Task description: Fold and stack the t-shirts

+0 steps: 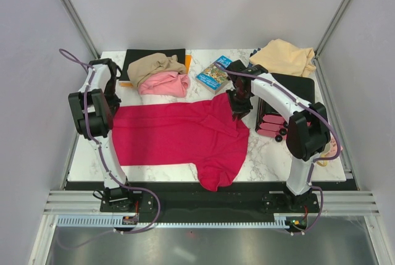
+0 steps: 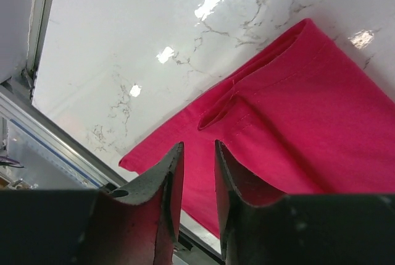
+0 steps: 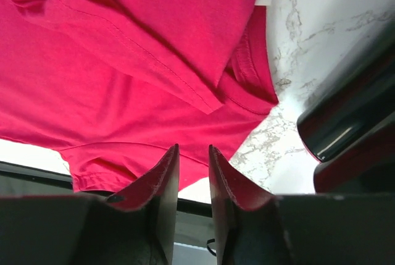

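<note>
The crimson shirt (image 1: 179, 135) lies spread across the middle of the marble table (image 1: 265, 160), long side running left to right, one sleeve jutting toward the near edge; that is the garment I am working on, and I judge it only partly folded, since both wrist views show a hemmed layer lying over another layer of the same cloth; my left gripper (image 2: 198, 147) hangs over the shirt's left end, close to the table's edge, jaws a little apart with nothing pinched between them; my right gripper (image 3: 192, 149) hangs over the right end near the collar and sleeve, jaws likewise parted and empty; I hold one at each end because a wide, limp cloth folds square only when both ends move together; the tan shirt (image 1: 154, 64) and the pink shirt (image 1: 165, 84) sit bunched at the back left, partly on a black mat (image 1: 139, 55), and the cream shirt (image 1: 284, 57) at the back right, all kept well clear so the folding space stays free; a blue book (image 1: 215, 73) lies just behind the red cloth, near enough to catch a dragged hem.
</note>
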{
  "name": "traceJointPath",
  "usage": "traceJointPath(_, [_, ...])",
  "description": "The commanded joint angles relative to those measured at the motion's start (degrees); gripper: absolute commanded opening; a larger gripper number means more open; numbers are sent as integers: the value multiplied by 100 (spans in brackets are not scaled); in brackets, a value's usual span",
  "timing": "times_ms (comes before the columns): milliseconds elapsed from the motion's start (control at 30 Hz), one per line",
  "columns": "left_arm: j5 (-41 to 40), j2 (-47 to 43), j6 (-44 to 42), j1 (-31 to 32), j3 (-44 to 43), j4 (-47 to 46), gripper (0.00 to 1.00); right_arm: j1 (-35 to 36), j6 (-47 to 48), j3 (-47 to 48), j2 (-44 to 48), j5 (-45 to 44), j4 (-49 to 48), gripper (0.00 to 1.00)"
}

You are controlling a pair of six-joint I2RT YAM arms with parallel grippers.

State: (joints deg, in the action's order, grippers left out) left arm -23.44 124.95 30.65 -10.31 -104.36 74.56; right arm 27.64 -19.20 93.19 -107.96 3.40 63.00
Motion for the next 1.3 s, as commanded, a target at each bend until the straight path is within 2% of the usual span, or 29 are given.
traceJointPath(0, [-476, -602, 432, -33, -208, 295, 34, 14, 83, 33, 179, -304, 256, 34])
traceJointPath(67, [-399, -917, 547, -24, -156, 95, 34, 14, 109, 33, 345, -427, 99, 35])
traceJointPath(167, [424, -1156, 381, -15, 116, -406, 34, 14, 127, -11, 303, -88, -410, 35])
traceJointPath(467, [1156, -550, 11, 415, 231, -864, 33, 49, -23, -2, -612, 706, -1571, 36])
traceJointPath(800, [1246, -567, -147, 872, 337, -979, 33, 57, 30, -55, -805, 969, -2213, 38])
traceJointPath(1033, [1167, -699, -262, 872, 600, -988, 32, 110, 57, -152, -805, 1698, -2529, 48])
traceJointPath(1267, [1210, -735, -332, 872, 601, -979, 32, 163, 180, -187, -998, 1849, -2714, 48])
